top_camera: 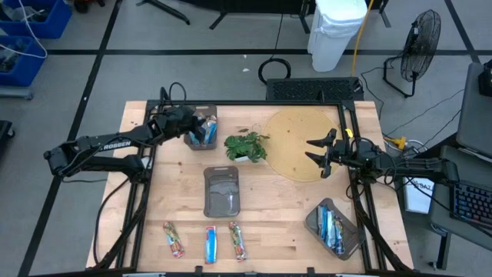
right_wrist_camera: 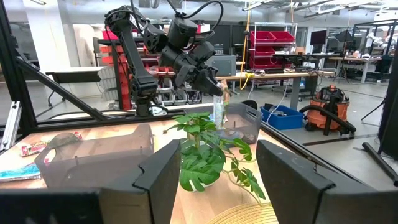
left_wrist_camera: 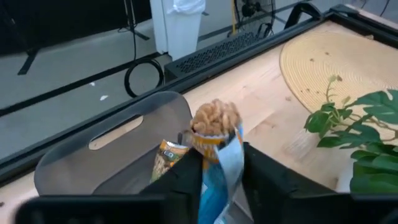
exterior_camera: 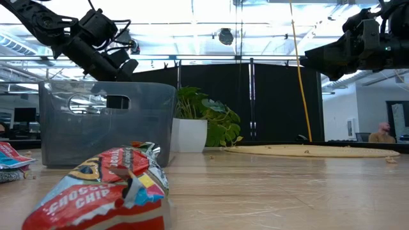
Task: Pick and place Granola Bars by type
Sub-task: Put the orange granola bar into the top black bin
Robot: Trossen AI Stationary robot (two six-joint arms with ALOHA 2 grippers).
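My left gripper (top_camera: 198,125) is over the far-left grey tray (top_camera: 211,115) and is shut on a blue-silver granola bar (left_wrist_camera: 216,134). A green-tan bar (left_wrist_camera: 165,159) lies in that tray. My right gripper (top_camera: 318,152) is open and empty above the round woven mat (top_camera: 298,131). A middle tray (top_camera: 221,191) stands at the table's centre. A near-right tray (top_camera: 314,221) holds several blue bars (top_camera: 332,229). Three bars lie near the front edge: two red-multicolour (top_camera: 174,239) (top_camera: 237,241) and one blue (top_camera: 210,245). My left gripper pinches the blue-silver bar between its two fingers (left_wrist_camera: 186,177) by the wrapper's blue part (left_wrist_camera: 219,165). The fingers slant down from the table's left and cross the upright bar. The bar's picture end (left_wrist_camera: 214,118) sticks out past the fingertips, over the tray's inside.
A small leafy plant (top_camera: 247,146) in a white pot stands between the far-left tray and the mat. In the low view a red bar (exterior_camera: 105,191) lies close in front of the middle tray (exterior_camera: 105,121). Bare wood shows between the middle tray and the near-right tray.
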